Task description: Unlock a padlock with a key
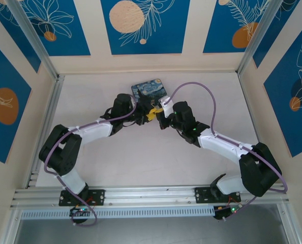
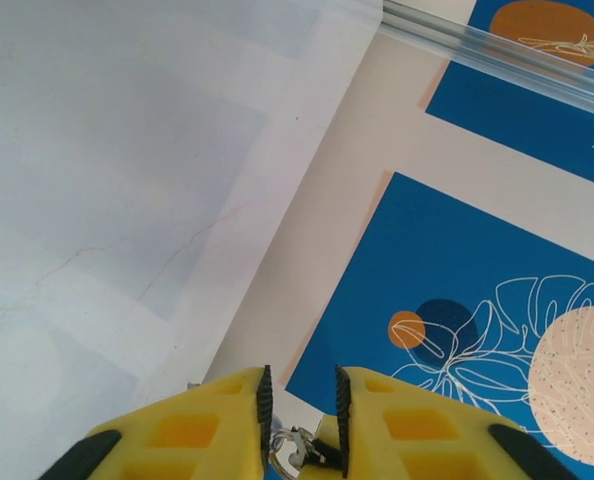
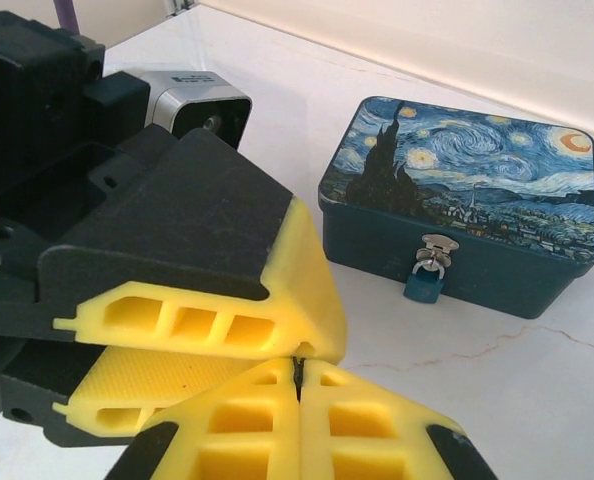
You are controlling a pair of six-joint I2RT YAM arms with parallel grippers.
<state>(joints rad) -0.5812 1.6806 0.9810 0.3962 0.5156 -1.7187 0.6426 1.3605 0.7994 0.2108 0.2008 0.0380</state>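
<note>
Plainly, the padlock [image 3: 424,287] hung upright from a silvery hasp [image 3: 438,248] on the front wall of the painted box [image 3: 457,180], ahead and to the right of the right jaws. Those yellow, hollow-celled jaws were pressed tight together, and I could not make out anything thin between them. The left jaws crossed just above them, narrowly apart, with the small silvery key [image 2: 290,455] between their black ribbed pads [image 2: 264,400]. Whether they pinched it was unclear. Both arms were near the box on the pale veined worktop [image 3: 537,390].
</note>
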